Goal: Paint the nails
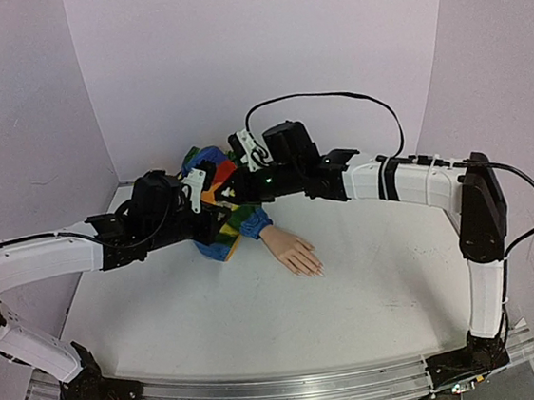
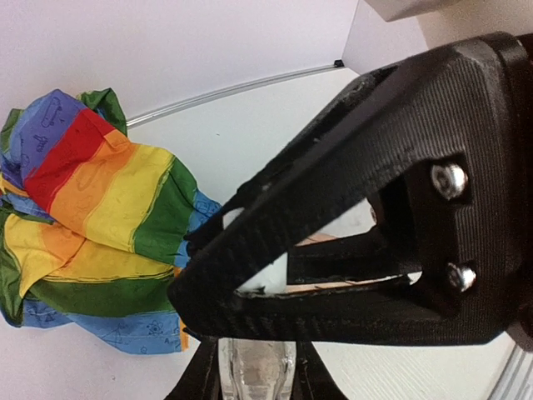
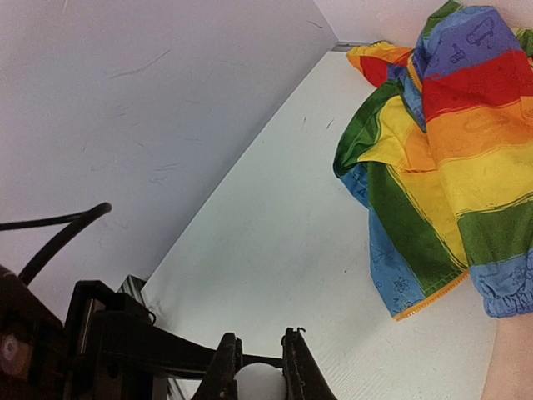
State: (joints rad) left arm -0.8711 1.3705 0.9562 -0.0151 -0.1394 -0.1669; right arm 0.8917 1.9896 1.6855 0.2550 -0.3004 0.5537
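One mannequin hand (image 1: 292, 252) lies mid-table (image 1: 213, 320), its nails (image 1: 316, 270) at the near-right fingertips, in open view. Behind it bunches one rainbow sleeve (image 1: 222, 229), partly hidden by two arms. There the left gripper (image 2: 255, 382) clamps one clear bottle (image 2: 255, 360), and the right gripper (image 3: 260, 360) is pinched on its white cap (image 3: 260, 385).

Two arms (image 1: 44, 257), one mannequin hand (image 1: 294, 253), one rainbow sleeve (image 3: 450, 158), one clear bottle (image 2: 254, 367).

A white surface (image 1: 214, 330) fills the enclosure floor. A plain pale back wall (image 1: 262, 57) rises behind it, joined by a left wall (image 1: 20, 121) and a right wall (image 1: 510, 60) of the same tone. A metal rail (image 1: 287, 392) runs along the near edge. Lighting is even and diffuse.
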